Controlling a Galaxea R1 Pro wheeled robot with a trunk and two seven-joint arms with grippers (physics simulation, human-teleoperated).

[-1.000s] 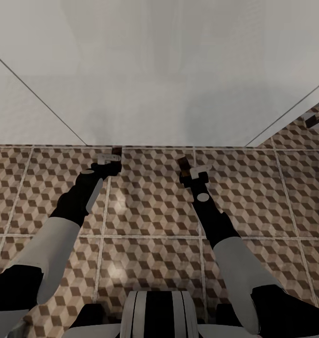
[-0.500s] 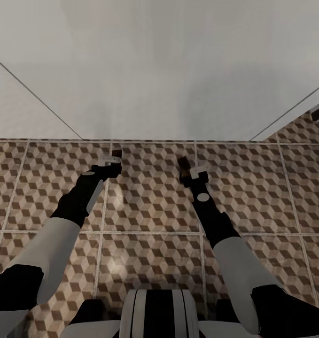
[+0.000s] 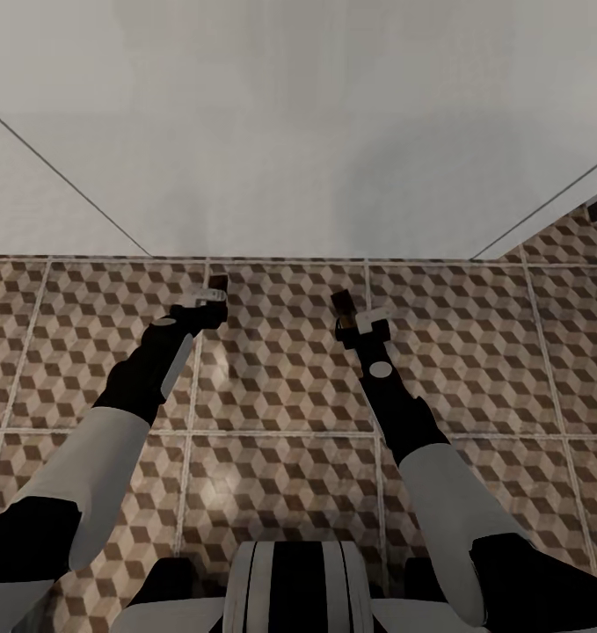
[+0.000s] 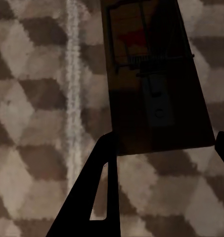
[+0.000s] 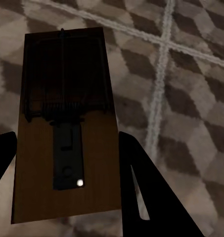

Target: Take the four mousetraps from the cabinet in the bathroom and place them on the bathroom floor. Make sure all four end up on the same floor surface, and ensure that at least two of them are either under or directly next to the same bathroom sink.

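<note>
At the left of the head view, the left claw is held out low over the bathroom floor, clamped on a mousetrap whose dark end pokes out past the fingertips toward the white surface ahead. In the left wrist view the same trap sits between the two dark fingers, its wire bar and red mark facing the camera, with a pale grout line running alongside on the tiles below.

Further right, the right claw is likewise shut on a second mousetrap, which sticks forward and a little toward the left arm. The right wrist view shows that board gripped by its long edges, wire spring uppermost, over a crossing of grout lines.

Whether either trap hangs above the tiles or is already touching them cannot be told from these views. The white surface ahead is most likely the underside or front of the sink unit, though no basin or tap is in sight to confirm it.

The step in hand looks like setting both traps down. To do it well, lower each wrist until the board lies flat against the tiles before parting the fingers, so it does not drop, flip or spring. Keep both close to that white unit, and lift straight back afterwards so neither finger drags a trap away
</note>
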